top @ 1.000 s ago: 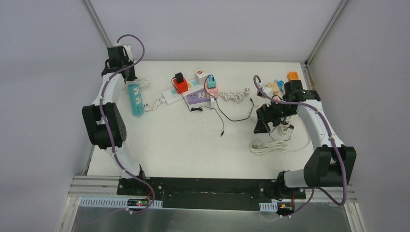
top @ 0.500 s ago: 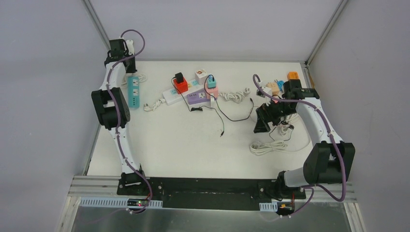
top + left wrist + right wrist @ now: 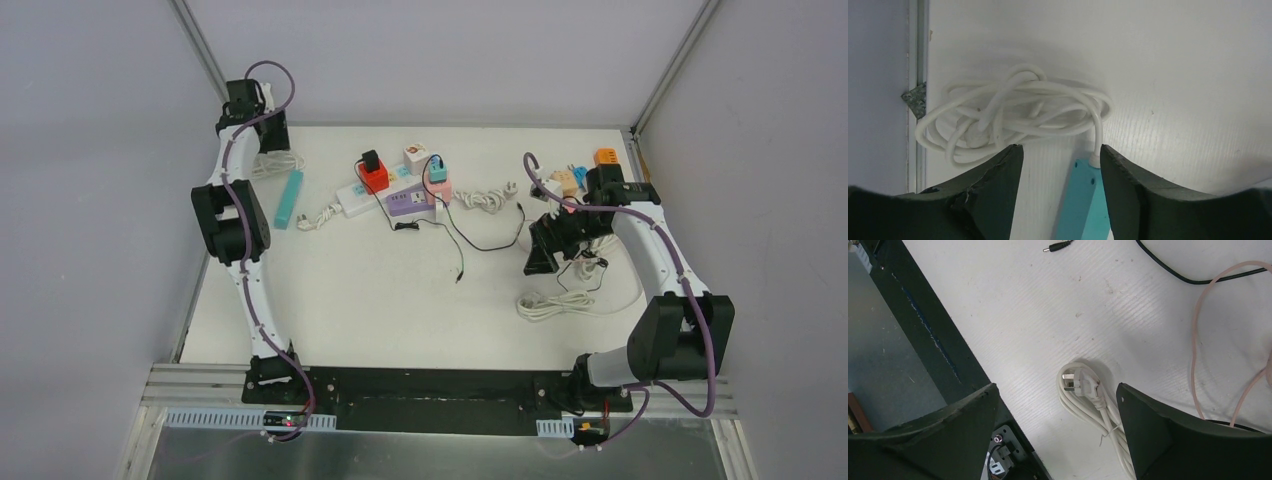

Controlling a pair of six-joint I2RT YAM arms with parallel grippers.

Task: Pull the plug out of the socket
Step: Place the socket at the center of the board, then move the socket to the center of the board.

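A teal socket strip (image 3: pixel 288 198) lies on its edge at the back left, its white cord running into a loose coil (image 3: pixel 270 163). In the left wrist view the strip's end (image 3: pixel 1087 200) shows below the coil (image 3: pixel 1018 112); a white lump in the coil (image 3: pixel 970 137) may be a plug. My left gripper (image 3: pixel 265 138) (image 3: pixel 1060 150) hangs over them, open and holding nothing. My right gripper (image 3: pixel 540 262) (image 3: pixel 1056 388) is open above a bundled white cord with a three-pin plug (image 3: pixel 1082 381). Other plugs sit in sockets: a red-and-black one (image 3: pixel 373 173) and a teal one (image 3: pixel 438 170).
A white strip (image 3: pixel 352 198) and a purple strip (image 3: pixel 408 203) lie at the back centre with thin black cables (image 3: pixel 470 240) trailing forward. Small coloured adapters (image 3: pixel 590 165) crowd the back right. The side wall and its rail (image 3: pixel 917 100) run close to the left gripper.
The left gripper has gone from shut to open at the back-left corner. The teal strip has tipped onto its edge and shifted slightly right. The right arm is unchanged.
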